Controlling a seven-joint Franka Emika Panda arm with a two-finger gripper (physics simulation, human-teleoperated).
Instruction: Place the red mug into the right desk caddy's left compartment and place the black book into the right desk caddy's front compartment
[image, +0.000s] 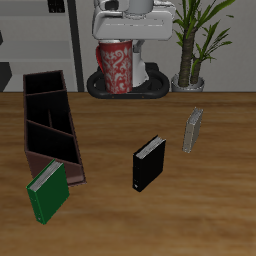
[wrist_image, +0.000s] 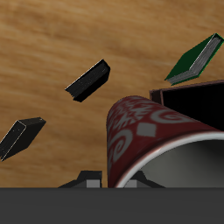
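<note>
The red mug hangs upright under my gripper, in the air far back over the robot's base. The gripper is shut on its rim. In the wrist view the mug fills the near field, with one finger beside it. The right desk caddy, a long maroon-brown box with dividers, lies nearer the table's front edge; its corner shows in the wrist view. The black book stands on the table beside the caddy, apart from it, and also shows in the wrist view.
A green book leans at the caddy's front end and shows in the wrist view. A thin grey book stands farther back, beyond the black book. A potted plant stands at the back edge.
</note>
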